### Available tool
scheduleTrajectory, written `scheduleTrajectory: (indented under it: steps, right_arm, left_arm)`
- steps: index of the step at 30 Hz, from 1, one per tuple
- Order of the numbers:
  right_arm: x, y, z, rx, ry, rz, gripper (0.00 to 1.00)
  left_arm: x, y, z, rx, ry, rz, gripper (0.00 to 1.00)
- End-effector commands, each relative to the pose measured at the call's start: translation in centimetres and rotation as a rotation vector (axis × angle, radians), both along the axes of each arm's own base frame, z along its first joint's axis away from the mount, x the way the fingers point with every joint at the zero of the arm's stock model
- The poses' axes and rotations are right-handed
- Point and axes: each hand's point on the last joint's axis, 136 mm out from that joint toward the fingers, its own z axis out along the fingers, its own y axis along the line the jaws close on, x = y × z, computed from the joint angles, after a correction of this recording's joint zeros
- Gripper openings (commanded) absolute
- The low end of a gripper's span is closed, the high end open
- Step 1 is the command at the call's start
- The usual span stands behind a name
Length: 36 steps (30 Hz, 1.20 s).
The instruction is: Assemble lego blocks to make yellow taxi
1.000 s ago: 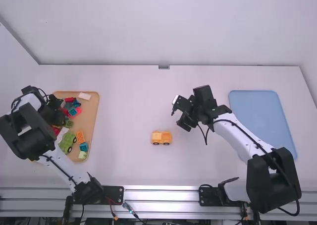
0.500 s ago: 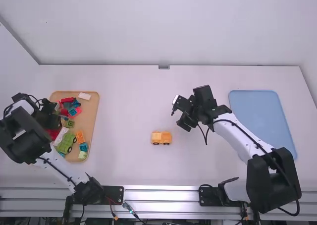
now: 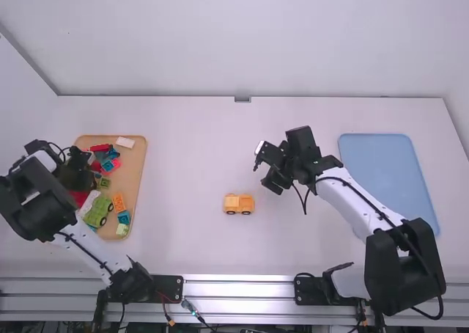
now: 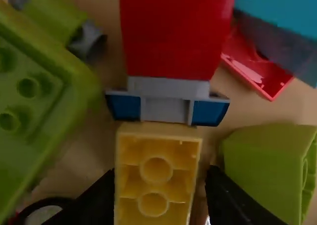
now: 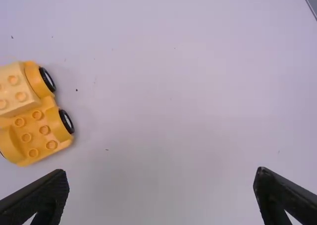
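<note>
My left gripper (image 3: 76,173) is low over the left part of the wooden tray (image 3: 136,160). In the left wrist view a yellow brick (image 4: 157,173), underside tubes showing, lies between the fingers of my left gripper (image 4: 159,197); a narrow gap shows beside it, so the gripper stands open around it. On the middle of the table is a yellow wheeled car base with a paler yellow brick on top (image 3: 239,204). The right wrist view shows that car base (image 5: 34,136) too. My right gripper (image 3: 268,169) hangs beyond and right of it; in its wrist view the right gripper (image 5: 161,185) is wide open and holds nothing.
Close around the yellow brick are a red piece (image 4: 173,34), a green brick (image 4: 267,168) and a large green piece (image 4: 42,93). Other coloured blocks crowd the tray. A blue tray (image 3: 388,175) lies at the table's right.
My left gripper has shifted a little to the left over the tray, then slightly back. The right arm and the yellow car base have stayed still.
</note>
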Motion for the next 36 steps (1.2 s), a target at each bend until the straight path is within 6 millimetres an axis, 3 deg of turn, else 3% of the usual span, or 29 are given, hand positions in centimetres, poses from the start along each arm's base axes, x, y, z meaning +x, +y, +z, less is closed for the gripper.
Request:
scheduleTrajectory:
  steps: [1, 5, 16, 19, 26, 30, 33, 35, 36]
  right_arm:
    - [0.7, 0.5, 1.8, 0.024, -0.039, 0.002, 0.99]
    - [0.6, 0.5, 1.7, 0.023, -0.036, 0.001, 0.99]
    - [0.7, 0.5, 1.8, 0.031, -0.03, -0.013, 0.99]
    - [0.9, 0.6, 1.9, 0.036, -0.039, -0.013, 0.99]
    - [2.0, 2.5, 3.9, 0.142, -0.114, 0.034, 0.99]
    - [2.6, 3.8, 5.2, 0.253, -0.14, 0.088, 0.99]
    - [4.2, 4.4, 6.0, 0.359, -0.141, 0.04, 0.99]
    - [5.5, 4.7, 6.2, 0.436, -0.138, 0.02, 0.99]
    - [6.0, 5.3, 6.4, 0.5, -0.134, 0.041, 0.99]
  left_arm:
    - [0.0, -0.5, -0.4, -0.014, -0.007, -0.017, 0.46]
    - [0.2, -0.3, -0.3, -0.009, -0.014, -0.011, 0.38]
    - [0.4, -0.3, -0.1, -0.015, -0.015, 0.013, 0.29]
    - [0.7, -0.7, 1.3, -0.043, 0.0, 0.05, 0.31]
    - [2.0, -1.8, 6.2, -0.062, -0.012, 0.085, 0.16]
    - [4.0, -4.7, 9.2, -0.097, -0.117, -0.006, 0.11]
    - [5.7, -7.5, 11.4, -0.125, -0.21, -0.099, 0.07]
    - [6.7, -10.0, 12.9, -0.155, -0.282, -0.168, 0.06]
    - [7.4, -12.4, 13.9, -0.18, -0.345, -0.246, 0.06]
